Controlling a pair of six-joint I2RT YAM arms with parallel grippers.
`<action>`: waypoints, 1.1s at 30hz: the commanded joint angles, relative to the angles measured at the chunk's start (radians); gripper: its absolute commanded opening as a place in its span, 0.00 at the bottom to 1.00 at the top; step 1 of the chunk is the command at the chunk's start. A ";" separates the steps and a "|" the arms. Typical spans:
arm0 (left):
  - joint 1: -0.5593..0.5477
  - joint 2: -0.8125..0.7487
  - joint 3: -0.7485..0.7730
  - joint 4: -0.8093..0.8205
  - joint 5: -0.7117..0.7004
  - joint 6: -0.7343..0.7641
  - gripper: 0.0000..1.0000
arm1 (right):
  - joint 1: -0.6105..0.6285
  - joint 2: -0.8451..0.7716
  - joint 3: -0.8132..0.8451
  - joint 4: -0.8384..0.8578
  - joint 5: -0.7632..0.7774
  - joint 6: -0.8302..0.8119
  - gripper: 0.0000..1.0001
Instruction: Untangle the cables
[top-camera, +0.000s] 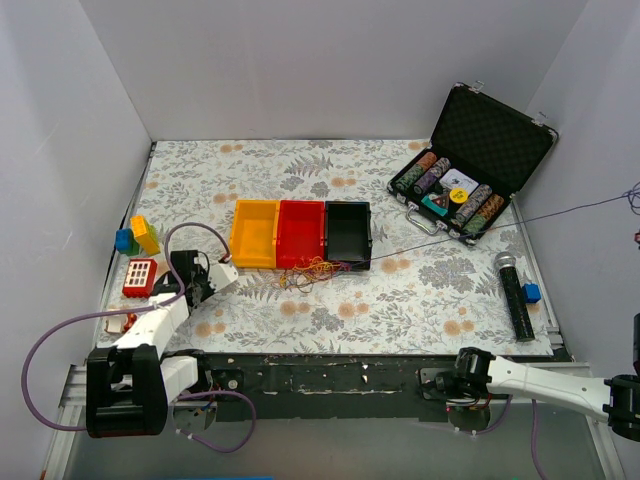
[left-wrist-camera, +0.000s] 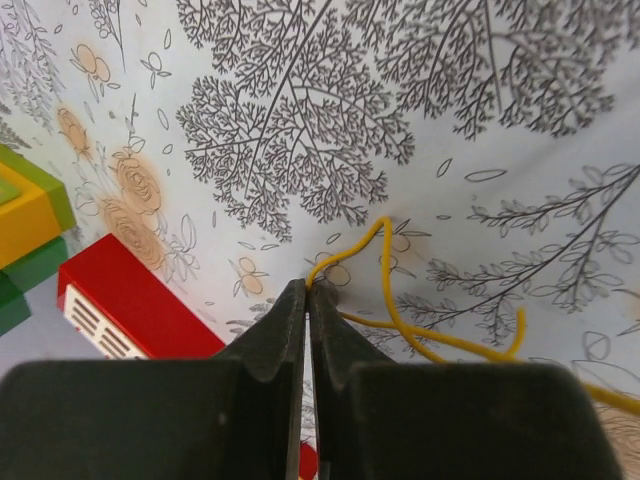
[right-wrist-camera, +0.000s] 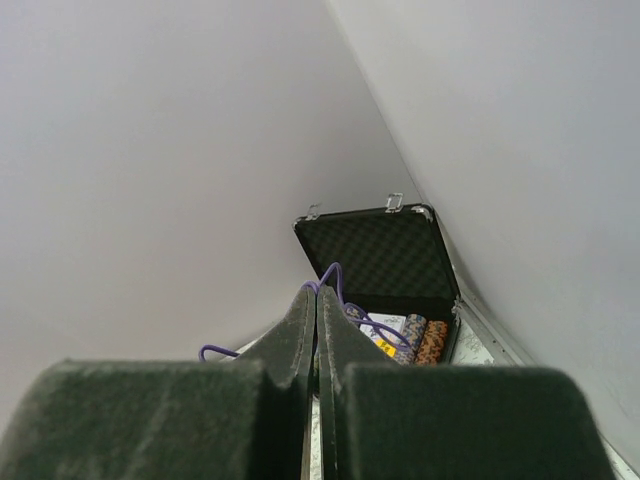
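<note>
- Left claw (left-wrist-camera: 307, 290): clenched low over the floral surface (left-wrist-camera: 300, 120), its tips pinching the end of a yellow cable (left-wrist-camera: 386, 262). The cable arcs up from the tips, then trails right along the surface.
- Right claw (right-wrist-camera: 316, 292): clenched on a purple cable (right-wrist-camera: 334, 275) and raised well above the surface, near the right wall. Short loops of the cable curl out beside the tips.
- Clump of cables (top-camera: 314, 270): orange-yellow and darker strands, tangled. It lies on the surface just in front of the red bin (top-camera: 301, 232) and the black bin (top-camera: 348, 230).
- Top view: one thin purple strand runs almost straight from the clump to the right edge.
- Yellow bin (top-camera: 254, 232): touching the red bin on its left.
- Open case (top-camera: 495, 135): far right corner, with chips inside.
- Red toy (left-wrist-camera: 140, 300): just left of the left claw.
</note>
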 joint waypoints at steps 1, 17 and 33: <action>0.007 -0.022 -0.020 0.080 -0.101 0.056 0.00 | -0.004 0.034 0.078 0.109 -0.007 -0.134 0.01; 0.008 0.020 -0.029 0.144 -0.169 0.078 0.00 | -0.006 0.067 0.146 0.372 -0.028 -0.427 0.01; -0.015 -0.012 0.456 -0.412 0.353 -0.230 0.23 | 0.095 0.162 0.053 -1.174 -0.142 1.183 0.01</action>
